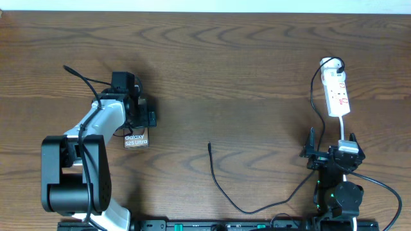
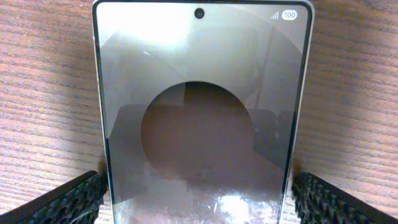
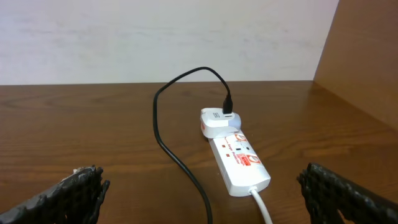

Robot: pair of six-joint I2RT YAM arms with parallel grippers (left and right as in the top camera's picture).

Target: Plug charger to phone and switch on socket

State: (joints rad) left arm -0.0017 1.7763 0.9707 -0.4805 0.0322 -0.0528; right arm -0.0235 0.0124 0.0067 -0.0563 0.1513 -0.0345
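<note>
Phone (image 1: pixel 136 140) flat; charger (image 1: pixel 210 154) tip unplugged; socket (image 1: pixel 338 96) right.

Beneath me spreads a dark brown wooden tabletop (image 1: pixel 257 77) with wavy grain, bare across its middle. Past its far edge stands a plain off-white wall (image 3: pixel 155 37). On my right rises what looks like a brown wooden side panel (image 3: pixel 367 56).
</note>
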